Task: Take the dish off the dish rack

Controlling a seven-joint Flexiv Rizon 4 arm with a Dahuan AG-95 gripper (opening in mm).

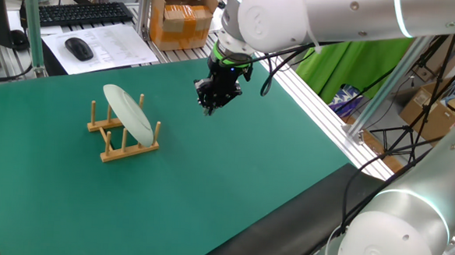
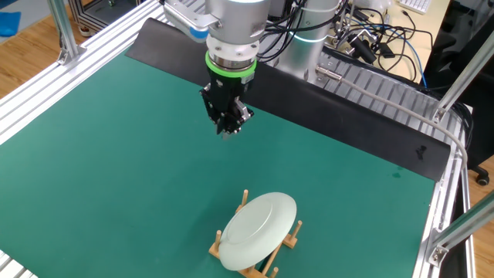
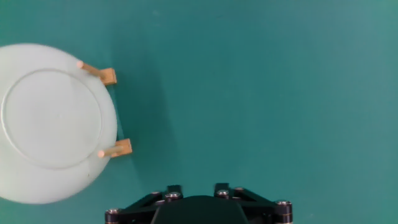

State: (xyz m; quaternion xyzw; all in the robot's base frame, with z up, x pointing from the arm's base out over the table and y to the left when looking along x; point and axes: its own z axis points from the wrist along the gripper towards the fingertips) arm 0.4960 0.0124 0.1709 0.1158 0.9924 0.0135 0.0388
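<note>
The dish [image 1: 128, 113] is a pale greenish-white plate that stands tilted on edge in the dish rack [image 1: 129, 151], a small wooden rack with upright pegs, on the left of the green mat. It also shows in the other fixed view [image 2: 258, 230] and at the left of the hand view [image 3: 53, 121], with two rack rail ends [image 3: 118, 148] beside it. My gripper [image 1: 209, 105] hangs above the mat, well to the right of the dish and apart from it. Its fingers look closed together and hold nothing. In the hand view the gripper body [image 3: 196, 208] shows.
A green mat [image 1: 233, 175] covers the table inside an aluminium frame [image 1: 322, 109]. A keyboard [image 1: 77, 13], a mouse [image 1: 79, 49] and a cardboard box [image 1: 182, 20] lie beyond the far edge. A second arm's base [image 1: 394, 230] is at the near right.
</note>
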